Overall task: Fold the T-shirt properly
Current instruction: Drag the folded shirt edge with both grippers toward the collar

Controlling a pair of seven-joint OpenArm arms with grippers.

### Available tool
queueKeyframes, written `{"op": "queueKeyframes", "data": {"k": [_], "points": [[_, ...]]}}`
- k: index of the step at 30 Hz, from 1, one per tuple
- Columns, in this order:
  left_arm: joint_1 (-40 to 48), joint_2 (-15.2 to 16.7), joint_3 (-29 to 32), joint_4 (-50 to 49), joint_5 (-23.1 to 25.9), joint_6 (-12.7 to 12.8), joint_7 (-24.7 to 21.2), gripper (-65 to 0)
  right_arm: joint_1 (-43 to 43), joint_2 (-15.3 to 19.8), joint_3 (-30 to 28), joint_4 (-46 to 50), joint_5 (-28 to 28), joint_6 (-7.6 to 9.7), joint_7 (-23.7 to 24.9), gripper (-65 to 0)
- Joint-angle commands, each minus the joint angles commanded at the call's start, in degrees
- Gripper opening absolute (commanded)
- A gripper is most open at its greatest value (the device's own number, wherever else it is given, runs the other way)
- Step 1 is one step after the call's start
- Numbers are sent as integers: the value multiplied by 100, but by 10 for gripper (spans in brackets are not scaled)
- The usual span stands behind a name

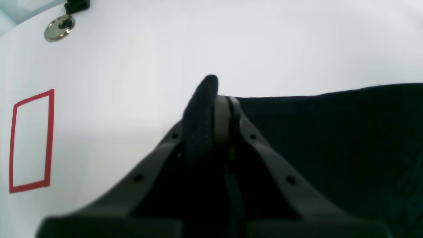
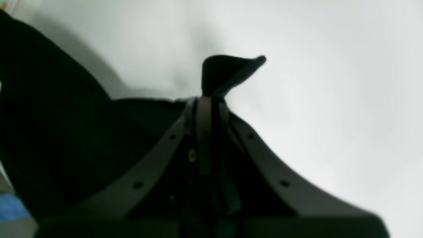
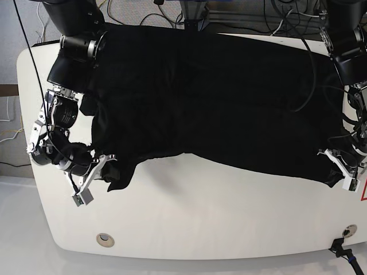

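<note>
The black T-shirt (image 3: 218, 97) lies spread across the white table (image 3: 218, 217), plain black side showing, no print visible. My right gripper (image 3: 108, 171), on the base view's left, is shut on the shirt's near left corner; in the right wrist view (image 2: 206, 99) a tuft of black fabric (image 2: 228, 71) sticks out past the closed fingertips, and the shirt (image 2: 49, 132) hangs to the left. My left gripper (image 3: 337, 172) is shut on the near right corner; in the left wrist view (image 1: 216, 97) fabric (image 1: 200, 115) bulges out and the shirt (image 1: 330, 138) spreads to the right.
A red tape rectangle (image 1: 31, 142) marks the table beside my left gripper, and its edge shows in the base view (image 3: 363, 192). Metal grommets (image 3: 104, 239) (image 3: 346, 231) sit near the front edge; one shows in the left wrist view (image 1: 59, 28). Cables (image 3: 281, 23) run behind the table.
</note>
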Motion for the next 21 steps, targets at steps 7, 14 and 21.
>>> {"op": "queueKeyframes", "data": {"k": [7, 14, 21], "points": [[-62, 9, -334, 9, 0, 0, 0, -650, 492, 158, -9, -9, 0, 0, 88, -650], [9, 9, -360, 571, 0, 0, 53, -650, 466, 141, -9, 35, 149, 44, -281, -650], [114, 9, -360, 1055, 9, 0, 53, -650, 360, 255, -9, 0, 1002, 44, -378, -650]]}}
